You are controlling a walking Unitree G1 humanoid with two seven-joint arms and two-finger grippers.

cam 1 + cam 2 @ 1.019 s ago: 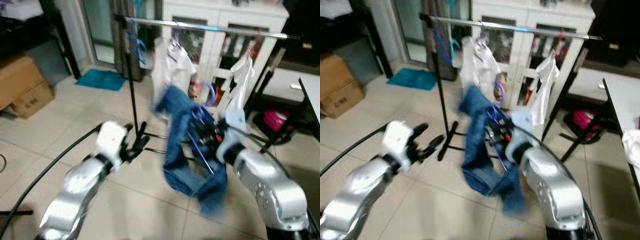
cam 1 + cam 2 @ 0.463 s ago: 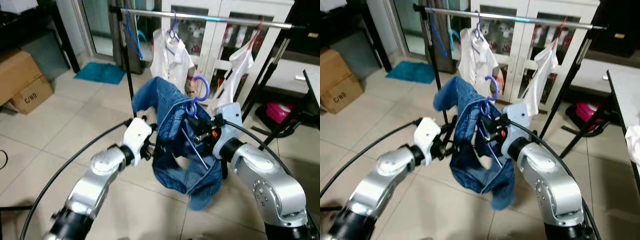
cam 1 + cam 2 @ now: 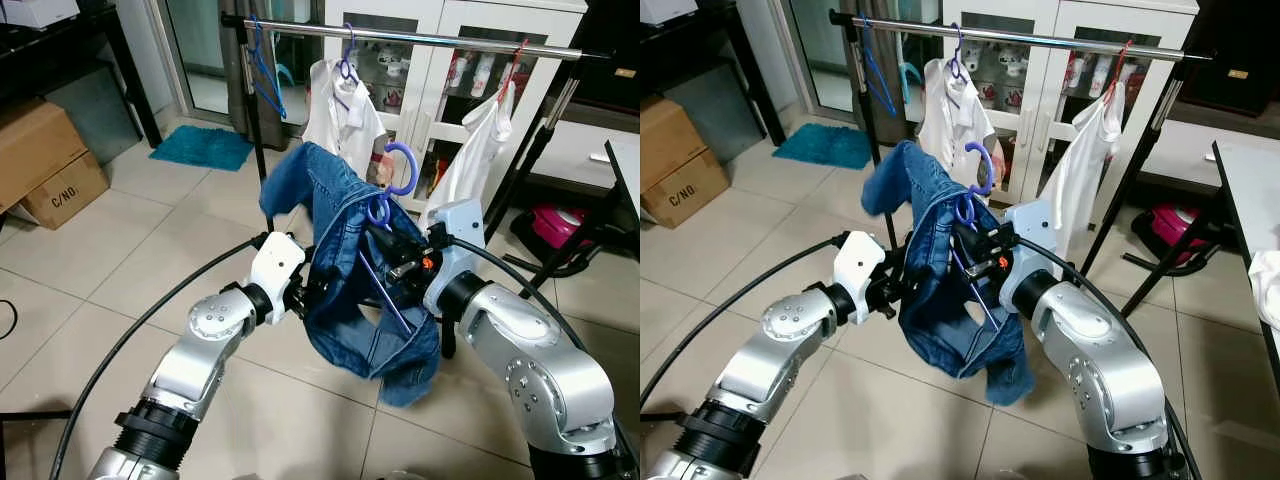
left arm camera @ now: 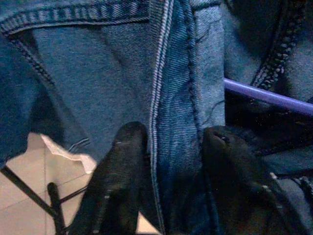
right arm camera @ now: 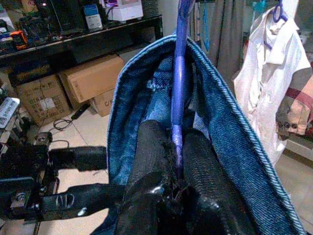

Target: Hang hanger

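**Jeans on a purple hanger, held up short of the rail**

While the clothes rail (image 3: 400,36) runs across the top of the left eye view, the purple hanger (image 3: 385,205) sits well below it and in front of it, its hook up and not on the bar. Blue jeans (image 3: 350,270) are draped over the hanger. The right gripper (image 3: 392,262) is clenched on the hanger just under the hook, below the rail's middle. The left gripper (image 3: 312,290) comes in from the rail's left-post side, fingers against the denim. On the rail hang a white shirt (image 3: 340,110), a second white garment (image 3: 480,150) towards its right end, and an empty blue hanger (image 3: 265,75) near its left end.

Over to the right eye view: same picture, the hanger's hook (image 3: 978,170) below the rail and beside the white shirt. A cardboard box (image 3: 675,165) stands on the floor well to the left of the rail, a teal mat (image 3: 825,145) lies behind its left post, and white cabinets (image 3: 1060,60) stand behind the rail.

Left wrist view: two black fingers (image 4: 122,171) stand apart at a fold of denim along its stitched seam, and the hanger's purple bar crosses behind.

Right wrist view: the fingers (image 5: 151,147) are closed tight around the purple stem, jeans wrapped either side.
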